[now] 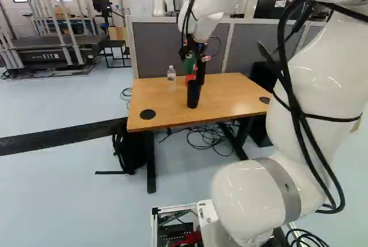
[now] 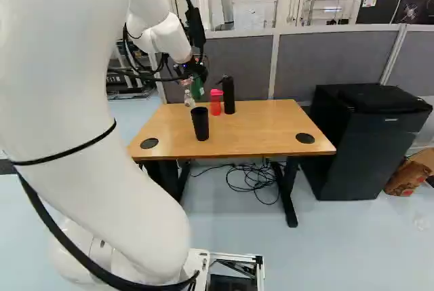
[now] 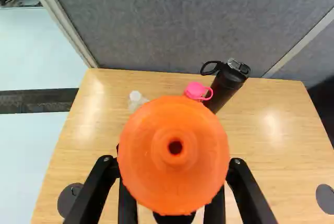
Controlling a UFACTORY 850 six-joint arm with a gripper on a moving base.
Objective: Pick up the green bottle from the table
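Observation:
In the left base view my gripper [image 1: 194, 48] is above the far part of the wooden table [image 1: 230, 92]. It holds the green bottle [image 1: 189, 64], which also shows below the gripper in the right base view as a green bottle [image 2: 197, 88], raised off the tabletop. The wrist view looks straight onto the bottle's round orange lid [image 3: 175, 125], large between the fingers. There the gripper [image 3: 173, 203] is shut on the bottle, a finger on either side. The lid hides the bottle's body from that camera.
On the table stand a clear bottle [image 1: 171, 76], a red bottle with pink lid [image 2: 215, 102], a black flask [image 2: 228, 94] and a black cup [image 2: 200, 123]. A grey partition [image 2: 325, 64] rises behind; a black cabinet [image 2: 359, 142] stands right of the table.

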